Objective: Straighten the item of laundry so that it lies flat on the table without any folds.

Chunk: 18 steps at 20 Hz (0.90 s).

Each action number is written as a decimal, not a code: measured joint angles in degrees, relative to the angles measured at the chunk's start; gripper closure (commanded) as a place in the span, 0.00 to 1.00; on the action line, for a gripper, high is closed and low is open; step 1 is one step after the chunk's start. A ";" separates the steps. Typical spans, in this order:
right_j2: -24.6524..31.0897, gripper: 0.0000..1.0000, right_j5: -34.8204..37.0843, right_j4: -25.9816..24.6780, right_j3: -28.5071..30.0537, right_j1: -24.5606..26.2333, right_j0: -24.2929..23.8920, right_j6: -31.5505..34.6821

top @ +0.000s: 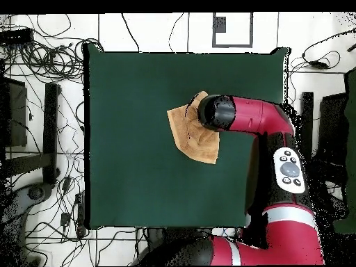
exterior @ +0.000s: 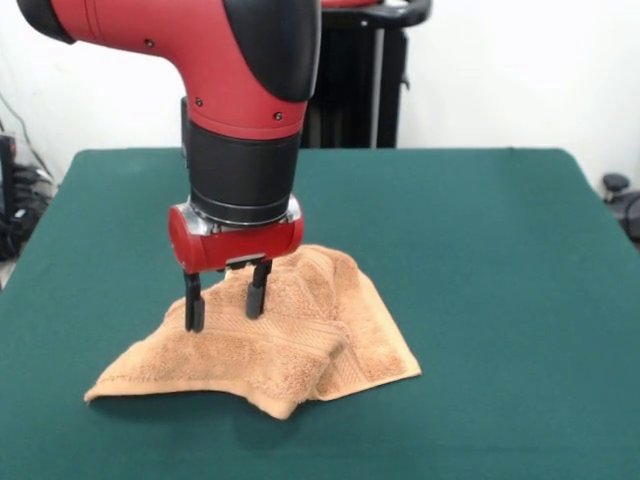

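Observation:
The orange-tan towel lies crumpled on the green table, left of centre and toward the front, with folds doubled over and a ribbed band showing on its right flap. My gripper points straight down over the towel's left part. It is open, and both fingertips are still above the cloth. In the overhead view the towel sticks out from under the arm's end, which hides the gripper.
The black pedestal stands behind the table's far edge. Cables and dark equipment lie on the floor around the table. The red arm reaches in over the table's right edge in the overhead view.

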 measured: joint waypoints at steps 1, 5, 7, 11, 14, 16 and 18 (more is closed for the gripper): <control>-0.02 0.00 0.06 0.11 -0.19 0.07 0.04 0.00; -0.08 0.00 1.28 0.90 -2.86 1.22 0.56 0.00; -0.12 0.00 1.64 1.07 -3.89 1.83 0.82 0.00; -0.11 0.00 1.92 1.37 -5.28 3.15 1.40 0.00; -0.11 0.00 1.92 1.38 -4.99 3.48 1.56 0.00; -0.14 0.00 1.98 1.37 -4.32 3.13 1.53 0.00; -0.18 0.00 2.16 1.46 -3.38 2.36 1.52 0.00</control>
